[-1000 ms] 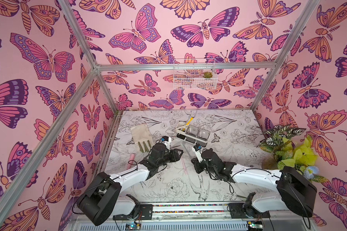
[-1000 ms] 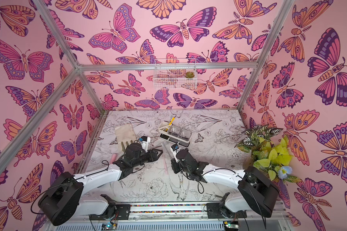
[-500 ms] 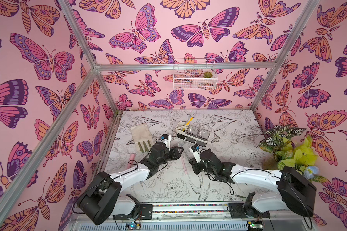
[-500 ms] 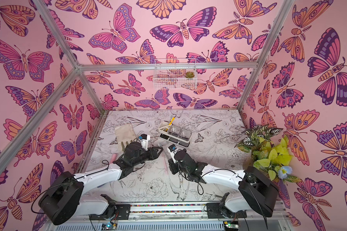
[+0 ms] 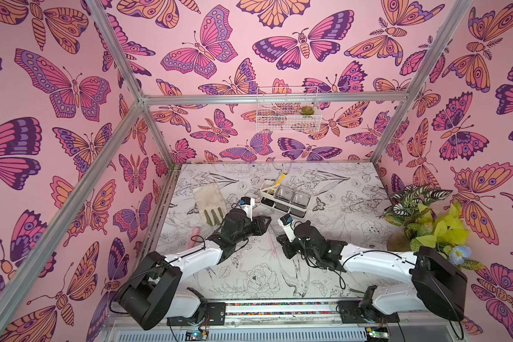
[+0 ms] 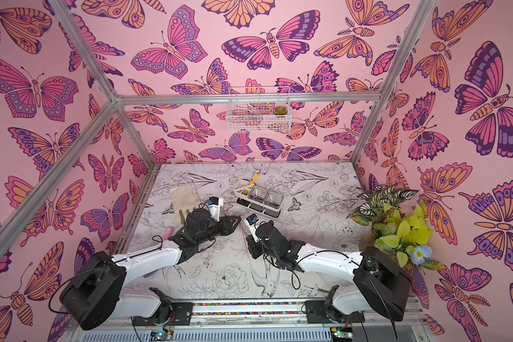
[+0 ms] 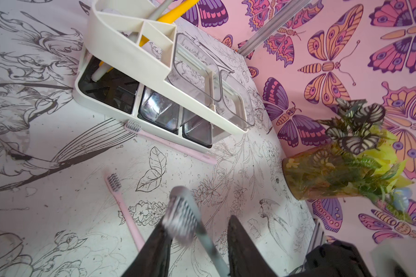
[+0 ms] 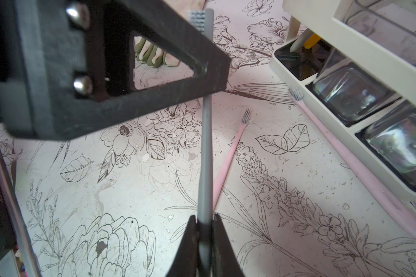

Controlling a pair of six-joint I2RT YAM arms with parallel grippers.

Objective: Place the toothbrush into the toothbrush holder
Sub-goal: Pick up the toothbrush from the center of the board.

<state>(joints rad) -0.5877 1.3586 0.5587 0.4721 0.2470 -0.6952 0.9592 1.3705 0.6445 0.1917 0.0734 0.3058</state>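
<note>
the toothbrush [image 8: 205, 156] is grey, the toothbrush holder [image 7: 130, 50] white, the walls [image 5: 249, 74] pink with butterflies.

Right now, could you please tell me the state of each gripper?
Left gripper: open, jaws either side of the grey toothbrush.
Right gripper: shut on the grey toothbrush.

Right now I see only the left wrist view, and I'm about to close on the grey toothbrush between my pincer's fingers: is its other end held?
Observer: Yes. The right wrist view shows the right pincer shut on the grey toothbrush by its handle.
Operator: Anything on the table behind the left pincer?
Observer: A glove lies flat beside the left arm, in both top views.
Operator: Anything else there?
Observer: A small pink item near the table's edge; too small to name.
</note>
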